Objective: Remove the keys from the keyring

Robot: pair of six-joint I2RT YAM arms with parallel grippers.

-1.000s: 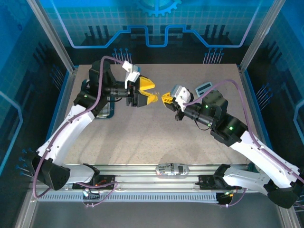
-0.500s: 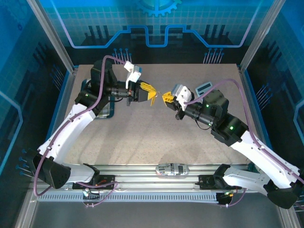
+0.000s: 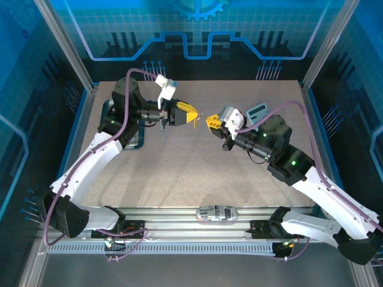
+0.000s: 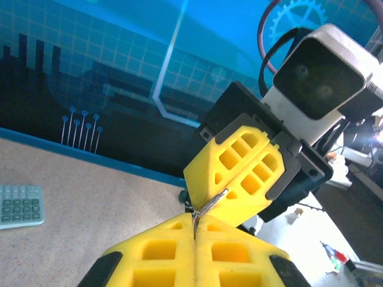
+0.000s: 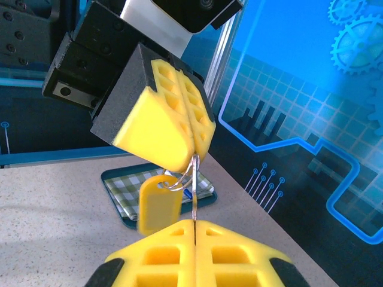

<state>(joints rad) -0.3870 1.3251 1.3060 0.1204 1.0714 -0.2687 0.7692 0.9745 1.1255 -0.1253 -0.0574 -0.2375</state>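
Both grippers meet in mid-air over the table's back half. My left gripper (image 3: 195,115) (image 4: 195,230) is shut on the thin wire loop of the keyring (image 5: 182,178). The keyring's yellow-orange tag (image 5: 158,203) hangs free from that loop. A slim grey metal key (image 5: 194,194) (image 4: 213,202) runs edge-on from the loop into my right gripper (image 3: 209,122) (image 5: 195,230), which is shut on it. In the right wrist view the left gripper's yellow fingers (image 5: 173,113) sit just above; in the left wrist view the right gripper's fingers (image 4: 242,173) sit just beyond my own.
A pale green calculator (image 3: 258,110) (image 4: 21,205) lies at the table's back right. A dark tray with a checked cloth (image 3: 136,136) (image 5: 125,190) sits at the left under the left arm. A silvery object (image 3: 217,212) rests on the front rail.
The left gripper, open a second ago, has shut on the wire loop at the right gripper's tips. The right gripper stayed shut and barely shifted.
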